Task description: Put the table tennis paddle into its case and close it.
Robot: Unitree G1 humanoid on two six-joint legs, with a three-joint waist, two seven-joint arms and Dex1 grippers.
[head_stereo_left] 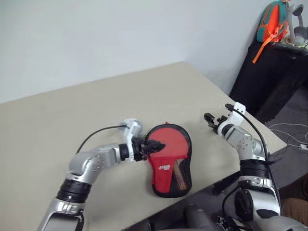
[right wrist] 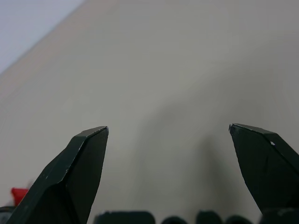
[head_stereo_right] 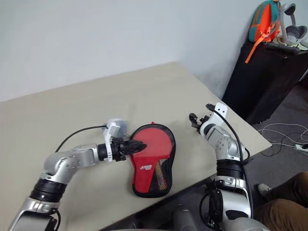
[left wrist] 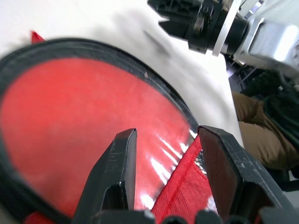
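The case (head_stereo_left: 169, 161) lay flat on the counter (head_stereo_left: 96, 103) near its front edge, and the table tennis paddle (head_stereo_left: 172, 140) was already inside it: the round red face showed through the see-through panel within the black rim, and the striped handle showed behind the mesh at the narrow end, beside the red part with the white logo. By that look the insertion step seemed done and the closing step was in hand. The left gripper (left wrist: 166, 140) reached over the case from its left side, its fingers (left wrist: 122, 161) partly open and poised just above the clear panel and the red fabric; they held nothing, and whether the tips touched the cover could not be told. In the left wrist view the black rim curved just beyond the fingertips, with the red face between it and them. The right gripper (head_stereo_left: 211, 120) hovered over bare counter, well apart from the case on its right, its fingers (right wrist: 81, 163) spread wide and empty. A red pull tab showed at the top of the rim, but how far the case was shut could not be told. The next move probably called for one gripper to pin the case flat while the other found the zip tab on the rim, pinched it, and drew it round the edge; the main risk was the case sliding across the smooth counter under the pull.
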